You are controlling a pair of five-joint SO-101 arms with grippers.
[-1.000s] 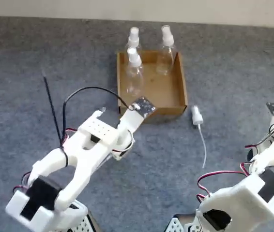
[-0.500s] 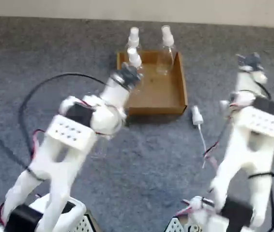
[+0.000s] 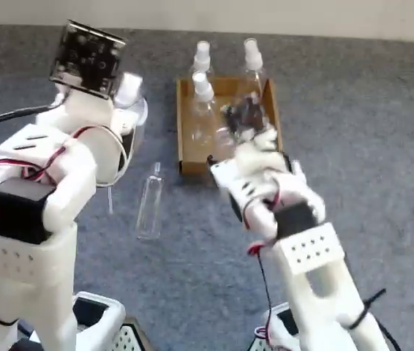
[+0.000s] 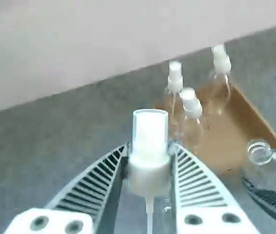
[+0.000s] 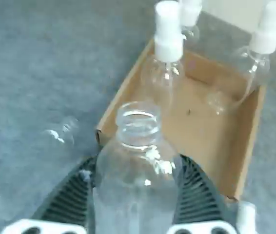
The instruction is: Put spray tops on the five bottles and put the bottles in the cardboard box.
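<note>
Left hand (image 4: 149,155) clamps a spray top (image 4: 150,129); right hand (image 5: 138,168) grips a clear bottle (image 5: 138,141) (neck uncapped).

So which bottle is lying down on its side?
The topless bottle on the grey carpet beside the cardboard box; the spray-topped bottles stand upright.

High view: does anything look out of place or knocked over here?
One bottle lies on its side on the table, beside the box, with no top on. The capped bottles in the box stand upright.
</note>
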